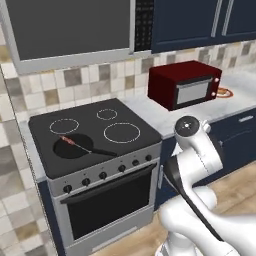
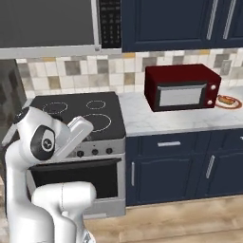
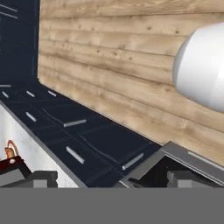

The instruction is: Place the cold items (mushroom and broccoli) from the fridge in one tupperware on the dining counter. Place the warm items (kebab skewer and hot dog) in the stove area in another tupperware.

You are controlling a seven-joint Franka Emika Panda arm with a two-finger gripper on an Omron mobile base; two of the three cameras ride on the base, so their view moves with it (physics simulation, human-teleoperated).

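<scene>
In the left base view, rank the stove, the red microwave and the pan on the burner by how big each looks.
1. stove
2. red microwave, though it sits farther from the camera
3. pan, clearly the smallest

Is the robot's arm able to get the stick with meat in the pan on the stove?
Probably yes. The kebab skewer lies uncovered in the black pan on the front left burner, with nothing over it. The arm stands folded beside the stove, so it must first swing over.

Both base views are looking forward and down from behind the arm, sharing the stove [image 1: 95, 137] and red microwave [image 2: 182, 88], while the hand view is facing low cabinet fronts [image 3: 78, 131] and wooden floor [image 3: 122, 57].
</scene>
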